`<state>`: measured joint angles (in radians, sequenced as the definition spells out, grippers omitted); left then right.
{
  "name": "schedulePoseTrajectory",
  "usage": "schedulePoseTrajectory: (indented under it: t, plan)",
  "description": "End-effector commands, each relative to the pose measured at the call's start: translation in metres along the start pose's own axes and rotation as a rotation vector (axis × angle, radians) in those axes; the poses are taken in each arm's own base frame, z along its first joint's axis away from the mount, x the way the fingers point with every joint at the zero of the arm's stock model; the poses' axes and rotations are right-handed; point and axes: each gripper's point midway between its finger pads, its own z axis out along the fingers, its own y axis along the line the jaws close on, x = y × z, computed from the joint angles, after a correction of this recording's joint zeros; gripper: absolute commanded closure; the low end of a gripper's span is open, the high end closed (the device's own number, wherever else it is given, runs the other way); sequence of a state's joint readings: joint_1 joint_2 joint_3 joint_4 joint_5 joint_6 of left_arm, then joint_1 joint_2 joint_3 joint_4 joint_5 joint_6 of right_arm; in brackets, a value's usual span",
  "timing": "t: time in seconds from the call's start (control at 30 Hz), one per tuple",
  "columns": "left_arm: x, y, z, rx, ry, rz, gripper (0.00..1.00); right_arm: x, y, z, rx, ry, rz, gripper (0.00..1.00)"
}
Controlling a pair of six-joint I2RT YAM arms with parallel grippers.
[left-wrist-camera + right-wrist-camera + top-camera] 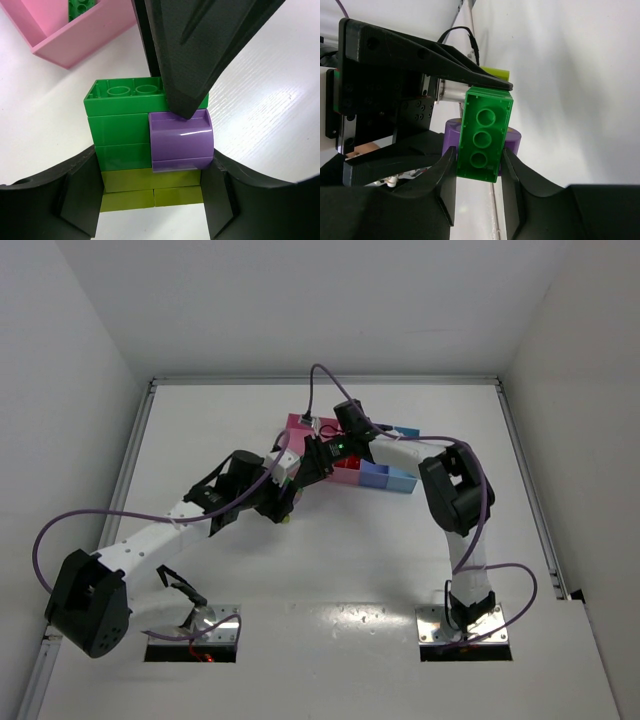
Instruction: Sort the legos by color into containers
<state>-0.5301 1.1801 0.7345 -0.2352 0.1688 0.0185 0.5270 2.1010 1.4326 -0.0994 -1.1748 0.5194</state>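
A joined stack of legos is held between both grippers just in front of the containers (pixel 390 478). In the left wrist view the stack has green bricks (pixel 125 95) on top, a purple rounded brick (pixel 181 140) at the right and yellow-green bricks (pixel 150 181) at the bottom. My left gripper (pixel 152 197) is shut on the yellow-green bricks. My right gripper (pixel 479 167) is shut on the top green brick (pixel 485 132), with the purple brick (pixel 514 142) behind it. From above, the left gripper (pixel 285 505) and the right gripper (pixel 305 478) meet.
The wide pink bin (pixel 80 45) lies just beyond the stack with a green lego (pixel 82 7) in it. From above something red (pixel 346 476) lies in a middle bin. The right gripper's finger (pixel 190 50) crosses the left wrist view.
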Motion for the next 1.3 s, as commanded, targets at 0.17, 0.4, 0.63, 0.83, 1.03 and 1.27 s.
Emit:
schedulePoseTrajectory:
  t: [0.17,0.4,0.63,0.83,1.03,1.27]
  plan:
    - [-0.016,-0.001,-0.001,0.018,-0.071,-0.010,0.74,-0.046,0.030,-0.033,-0.010,-0.100,-0.198,0.99]
    - [-0.016,-0.001,-0.001,0.018,-0.071,-0.010,0.74,-0.096,0.003,-0.085,0.233,-0.276,-0.245,0.99]
    - [-0.014,-0.001,0.000,0.018,-0.071,-0.010,0.74,-0.118,-0.039,-0.116,0.478,-0.364,-0.234,0.99]
    - [-0.013,0.000,0.000,0.009,-0.070,-0.011,0.74,-0.112,-0.046,-0.111,0.457,-0.344,-0.216,0.99]
    - [-0.012,0.010,0.000,-0.052,-0.065,-0.023,0.74,-0.099,-0.032,-0.103,0.366,-0.333,-0.177,0.99]
    - [0.005,-0.012,0.006,0.070,-0.039,-0.036,0.74,-0.078,-0.008,-0.096,0.290,-0.326,-0.143,0.99]
